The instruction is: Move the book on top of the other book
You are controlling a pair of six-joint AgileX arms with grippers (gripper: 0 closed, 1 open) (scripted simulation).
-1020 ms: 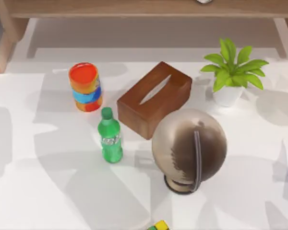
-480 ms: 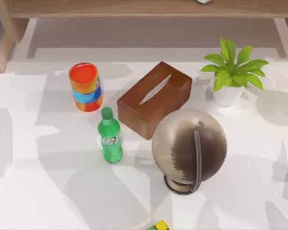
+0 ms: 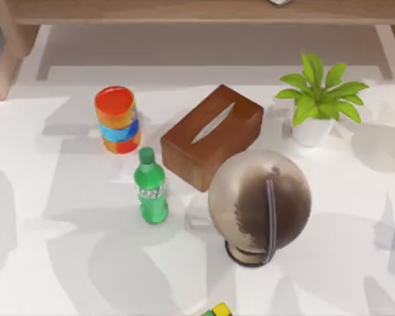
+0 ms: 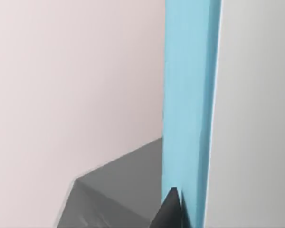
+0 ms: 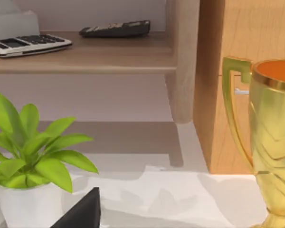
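Note:
In the left wrist view a light blue slab, which looks like a book seen edge-on, runs up the picture in front of a pale wall. A dark tip of my left gripper sits right against its lower end, and a grey surface lies beside it. The other book is out of view. The right wrist view has a dark tip of my right gripper low down, next to the potted plant.
On the white table stand a striped can, a green bottle, a brown tissue box, a globe and the plant. A gold trophy and a wooden shelf with a calculator are near my right gripper.
The shadows on the left side of the table have shifted. None of the objects on the table has moved.

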